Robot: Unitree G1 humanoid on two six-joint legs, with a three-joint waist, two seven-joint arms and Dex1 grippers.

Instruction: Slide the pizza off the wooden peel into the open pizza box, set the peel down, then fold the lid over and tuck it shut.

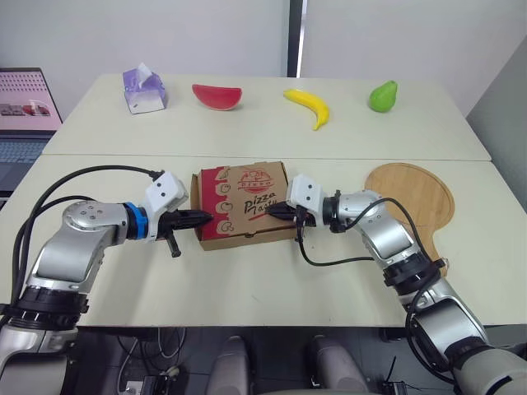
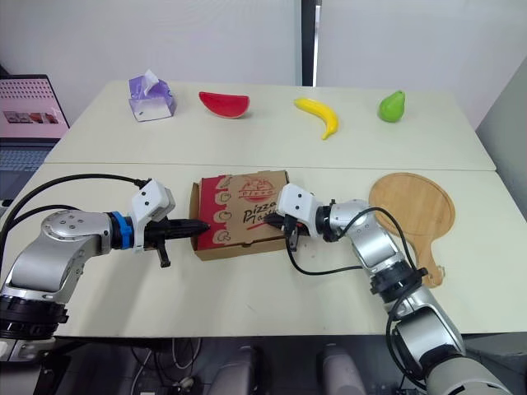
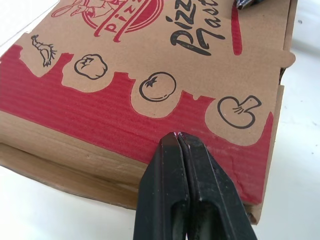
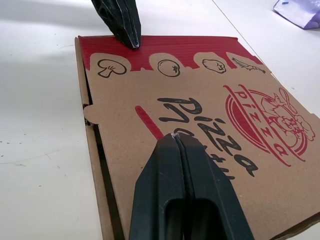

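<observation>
The pizza box (image 1: 244,202) lies near the middle of the front table with its printed lid folded down over it. My left gripper (image 1: 211,218) is shut, its tips pressing on the red strip at the lid's left edge (image 3: 175,137). On the other side my right gripper (image 1: 274,209) is also shut, with its tips resting on the lid near the lettering (image 4: 174,136). The lid's front flap (image 4: 92,111) stands slightly out from the box wall. The round wooden peel (image 1: 416,197) lies flat on the table to the right of the box, bare.
On the far table sit a purple tissue pack (image 1: 144,90), a red watermelon slice (image 1: 217,95), a banana (image 1: 311,106) and a green pear (image 1: 383,96). A laptop (image 1: 25,115) stands at the far left. Cables hang from both arms over the front table.
</observation>
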